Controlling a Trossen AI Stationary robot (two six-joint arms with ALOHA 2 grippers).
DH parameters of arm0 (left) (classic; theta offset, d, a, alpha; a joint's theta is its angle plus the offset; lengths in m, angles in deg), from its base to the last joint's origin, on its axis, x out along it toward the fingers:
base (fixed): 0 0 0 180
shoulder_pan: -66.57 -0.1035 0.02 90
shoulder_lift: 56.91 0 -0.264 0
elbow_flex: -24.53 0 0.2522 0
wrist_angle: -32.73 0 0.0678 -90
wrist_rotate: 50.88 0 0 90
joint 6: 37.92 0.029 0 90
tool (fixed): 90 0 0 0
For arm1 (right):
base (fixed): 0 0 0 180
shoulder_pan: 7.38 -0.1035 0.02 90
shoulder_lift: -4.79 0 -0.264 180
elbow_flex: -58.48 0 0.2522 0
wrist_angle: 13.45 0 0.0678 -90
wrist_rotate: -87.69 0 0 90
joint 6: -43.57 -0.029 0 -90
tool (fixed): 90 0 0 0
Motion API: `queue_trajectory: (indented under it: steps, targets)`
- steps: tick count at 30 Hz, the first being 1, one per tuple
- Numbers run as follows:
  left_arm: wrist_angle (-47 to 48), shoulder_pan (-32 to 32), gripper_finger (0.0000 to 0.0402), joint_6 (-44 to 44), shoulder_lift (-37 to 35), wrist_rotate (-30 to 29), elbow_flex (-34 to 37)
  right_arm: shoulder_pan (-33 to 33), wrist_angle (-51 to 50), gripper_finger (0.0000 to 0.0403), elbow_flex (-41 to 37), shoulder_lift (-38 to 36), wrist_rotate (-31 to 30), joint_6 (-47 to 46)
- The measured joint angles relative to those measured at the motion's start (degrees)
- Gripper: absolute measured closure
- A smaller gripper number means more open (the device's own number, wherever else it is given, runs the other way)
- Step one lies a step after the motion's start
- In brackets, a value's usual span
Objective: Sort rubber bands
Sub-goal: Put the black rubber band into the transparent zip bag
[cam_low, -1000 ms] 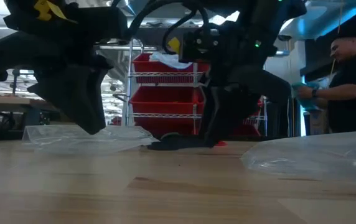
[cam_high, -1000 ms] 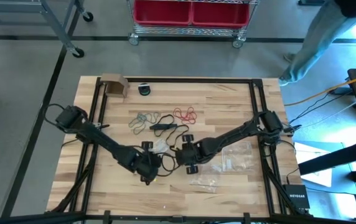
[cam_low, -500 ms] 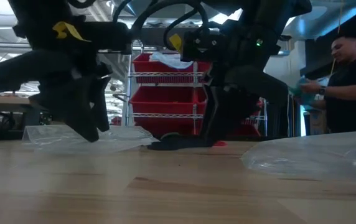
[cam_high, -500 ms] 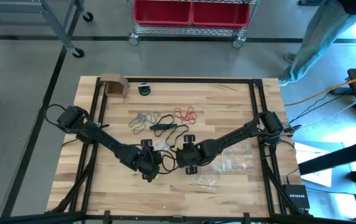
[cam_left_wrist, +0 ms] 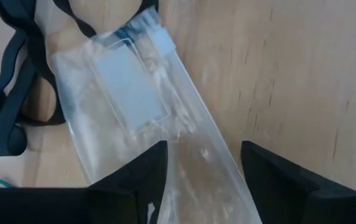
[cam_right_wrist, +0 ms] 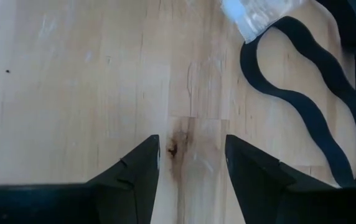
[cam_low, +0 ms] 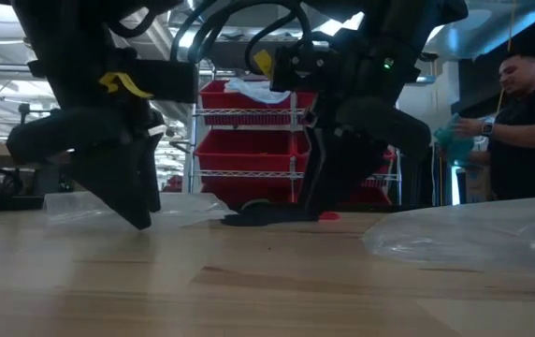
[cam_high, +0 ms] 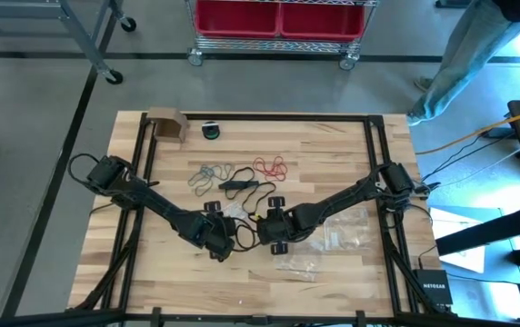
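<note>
The left gripper (cam_high: 225, 242) sits low at mid-table, fingers (cam_left_wrist: 142, 171) apart astride a clear zip bag (cam_left_wrist: 148, 118) lying flat on the table (cam_high: 333, 145). The right gripper (cam_high: 262, 231), just beside it, has its fingers (cam_right_wrist: 139, 168) parted over bare wood. The rubber bands lie beyond them: teal (cam_high: 207, 173), black (cam_high: 242, 187), red (cam_high: 271, 166).

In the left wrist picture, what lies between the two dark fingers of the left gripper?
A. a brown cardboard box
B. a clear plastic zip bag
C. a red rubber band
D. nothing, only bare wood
B: the left gripper stands open over the clear plastic zip bag, which runs down between its fingers on the wooden table; the black rubber bands lie off to one side.
</note>
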Motion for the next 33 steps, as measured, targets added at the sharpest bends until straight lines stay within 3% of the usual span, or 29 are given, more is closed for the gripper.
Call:
queue_trajectory:
  steps: [12,21,26,33]
  targets:
    - [0.1,0.0,0.0392,0.8,0.0,0.2,0.0,0.0,0.0,0.0228,0.0,0.0,0.0,0.0]
    - [4.1,0.6,0.04,-0.9,-5.6,0.3,-4.1,-2.9,1.8,0.0228,0.0,-5.7,-2.2,1.6]
    - [4.0,-0.1,0.0401,-1.1,-12.3,3.5,-5.8,-5.7,12.8,0.0228,0.0,-8.7,-2.5,9.6]
    - [3.3,-0.3,0.0401,-1.4,-17.4,3.7,-5.8,-5.3,23.2,0.0228,0.1,-7.8,-5.4,23.3]
